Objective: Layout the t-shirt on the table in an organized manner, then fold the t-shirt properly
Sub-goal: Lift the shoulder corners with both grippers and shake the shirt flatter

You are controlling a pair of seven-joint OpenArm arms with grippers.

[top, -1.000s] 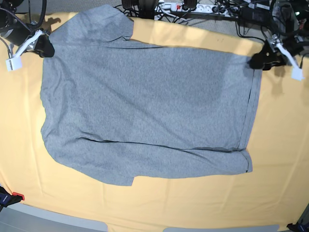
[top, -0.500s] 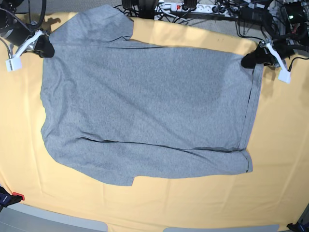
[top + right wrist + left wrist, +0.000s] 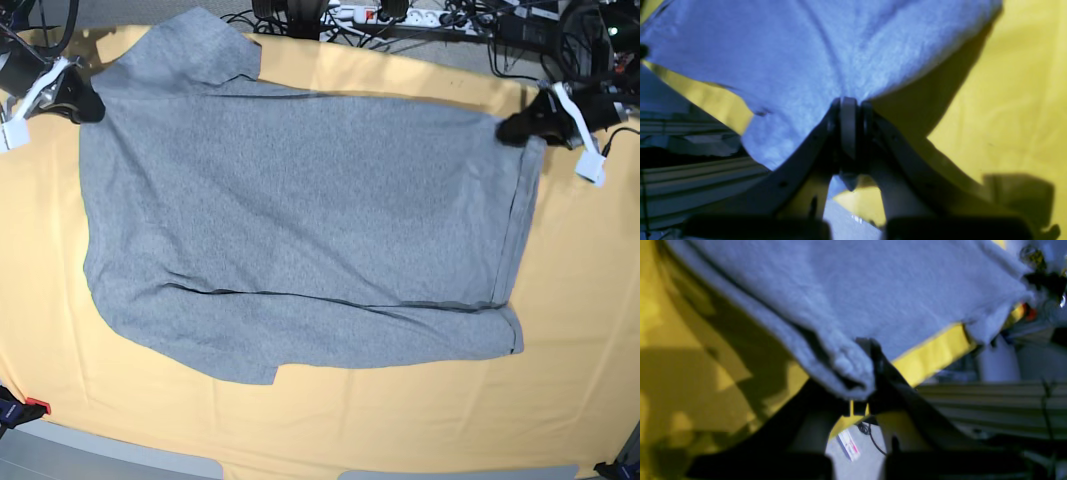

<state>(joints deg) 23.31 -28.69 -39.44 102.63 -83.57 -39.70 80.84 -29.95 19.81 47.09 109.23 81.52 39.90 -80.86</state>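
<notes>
The heather-grey t-shirt (image 3: pixel 300 220) lies spread flat, plain side up, across the peach table (image 3: pixel 580 330). Its hem is toward the base view's right and its sleeves toward the left. My left gripper (image 3: pixel 508 130) is at the far hem corner. The left wrist view shows the left gripper (image 3: pixel 865 386) shut on a bunched fold of the t-shirt (image 3: pixel 873 290). My right gripper (image 3: pixel 88 104) is at the far shoulder edge beside the upper sleeve. In the right wrist view the right gripper (image 3: pixel 849 106) is shut on the t-shirt (image 3: pixel 790 50), which tents up from the table (image 3: pixel 1023 83).
Cables and a power strip (image 3: pixel 400 15) run just past the table's far edge, close behind both grippers. A red clamp (image 3: pixel 30 407) sits at the near left corner. Wide bare cloth borders the shirt along the front and right.
My left gripper slid in onto the hem corner and shut on it. The right gripper drew the shoulder slightly up and left, pulling the far edge of the shirt straighter.
</notes>
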